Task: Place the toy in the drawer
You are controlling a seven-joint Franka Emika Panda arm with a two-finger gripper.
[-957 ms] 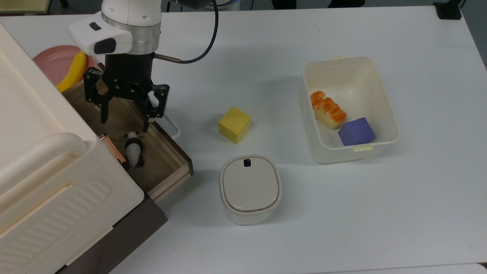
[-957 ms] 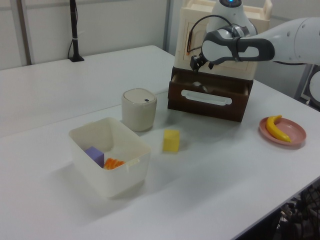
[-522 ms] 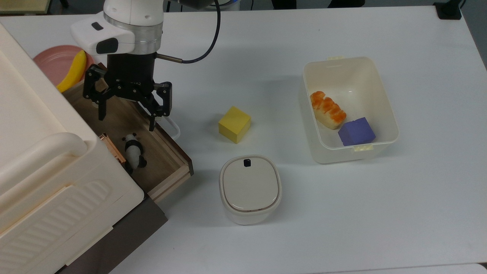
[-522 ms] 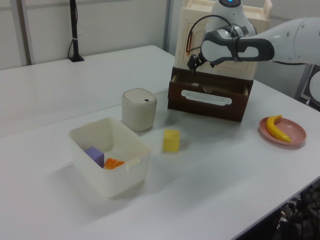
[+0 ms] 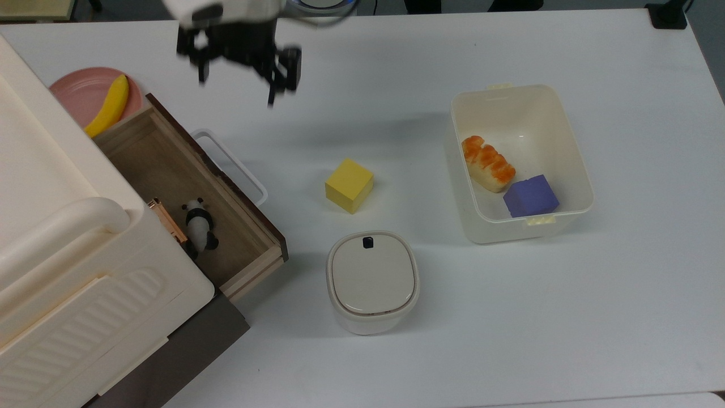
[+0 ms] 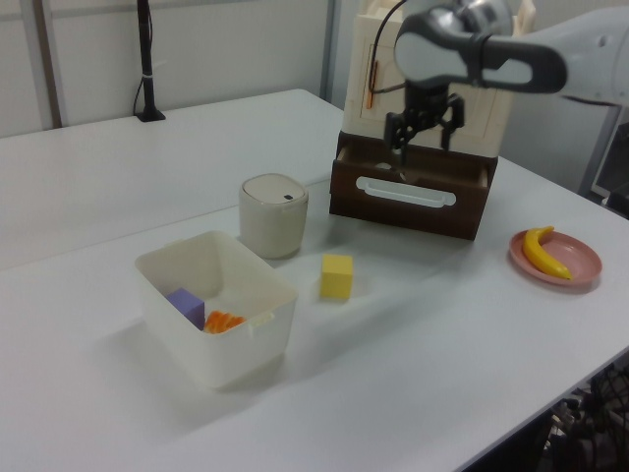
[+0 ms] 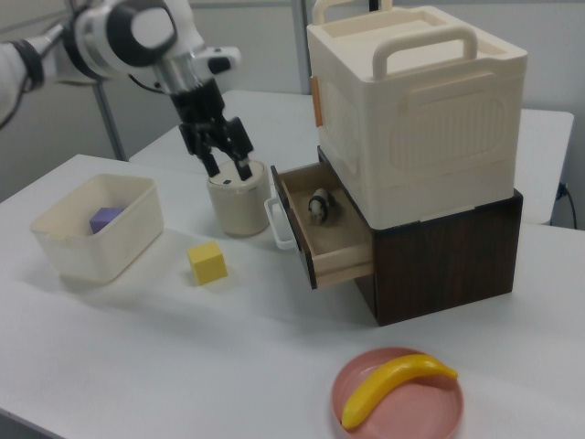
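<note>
Since the toy already lies inside the drawer, the empty, spread-fingered gripper needs only a clean retreat. Its path should stay high, clear of the white loop handle.

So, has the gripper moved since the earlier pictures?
Yes. In the top view the open gripper has left the drawer and now sits toward the top edge, over bare table beyond the drawer's handle. The toy lies in the drawer.

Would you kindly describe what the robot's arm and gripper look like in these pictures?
The arm is glossy white with rounded segments, and a dark grey band wraps the wrist section. The gripper at its end is black, built of open linkage bars that end in two slim fingers. Its body is a dark block below the white wrist.
</note>
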